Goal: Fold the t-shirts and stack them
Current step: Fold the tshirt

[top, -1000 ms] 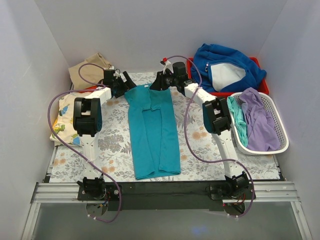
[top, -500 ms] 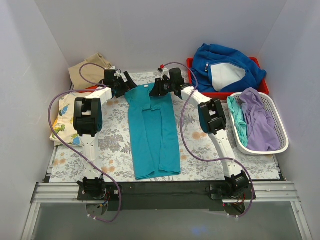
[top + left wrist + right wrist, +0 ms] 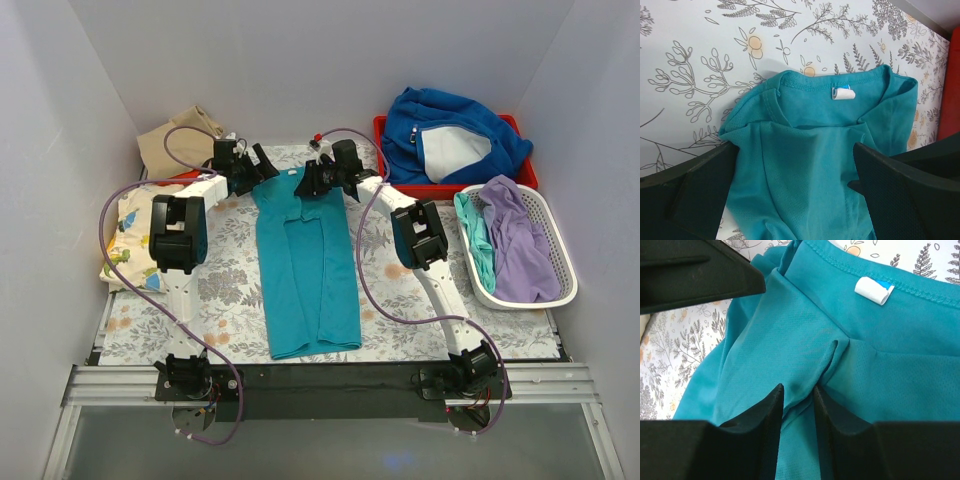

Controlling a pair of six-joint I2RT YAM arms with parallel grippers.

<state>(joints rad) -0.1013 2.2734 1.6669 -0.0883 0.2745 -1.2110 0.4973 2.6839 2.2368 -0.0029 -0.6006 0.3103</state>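
The plain teal t-shirt [image 3: 305,265] lies folded into a long strip down the middle of the flowered table, collar and white label [image 3: 842,93] at the far end. My left gripper [image 3: 262,163] hovers at the collar's left corner. Its jaws stand wide open with the shirt's shoulder between them in the left wrist view [image 3: 795,187]. My right gripper [image 3: 306,183] is at the collar's right side. In the right wrist view [image 3: 799,402] it is shut on a raised fold of the teal fabric just below the label [image 3: 874,290].
A red bin [image 3: 528,176] at the back right holds the royal-blue fleece [image 3: 450,135]. A white basket [image 3: 560,290] at the right holds lavender [image 3: 518,240] and mint [image 3: 478,245] shirts. A tan shirt [image 3: 175,140] and a cream printed shirt [image 3: 125,235] lie at the left.
My right gripper has lowered onto the collar area and pinched a fold. My left gripper has shifted slightly right.
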